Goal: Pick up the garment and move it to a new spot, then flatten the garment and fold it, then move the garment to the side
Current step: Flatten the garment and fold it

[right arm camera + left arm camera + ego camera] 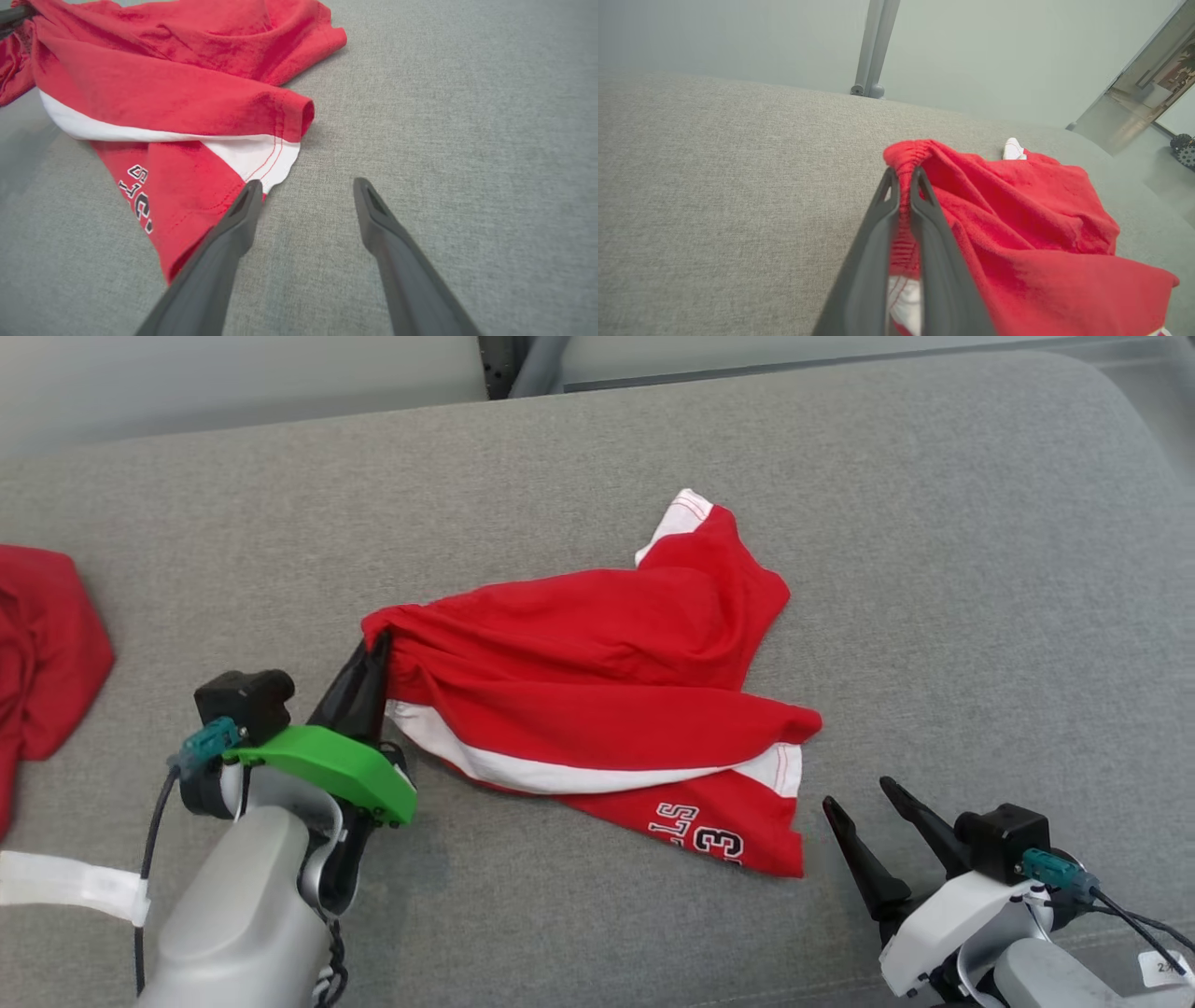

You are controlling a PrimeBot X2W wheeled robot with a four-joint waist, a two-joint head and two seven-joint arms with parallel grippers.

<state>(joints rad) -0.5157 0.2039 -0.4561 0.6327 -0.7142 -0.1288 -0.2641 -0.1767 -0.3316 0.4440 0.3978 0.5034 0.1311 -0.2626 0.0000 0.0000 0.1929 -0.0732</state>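
Note:
The garment (597, 681) is a pair of red shorts with a white stripe and black-and-white lettering, lying crumpled in the middle of the grey cushion. My left gripper (373, 649) is shut on its gathered waistband at the left end; the left wrist view shows the red elastic (906, 163) pinched between both fingers. The garment (177, 93) fills the upper left of the right wrist view. My right gripper (859, 795) stands open just right of the lower hem corner, with nothing between its fingers (243, 210).
A second red cloth (42, 644) lies at the cushion's left edge. The grey cushion (980, 569) stretches wide to the right and behind the garment. A metal post (874, 46) rises beyond the far edge.

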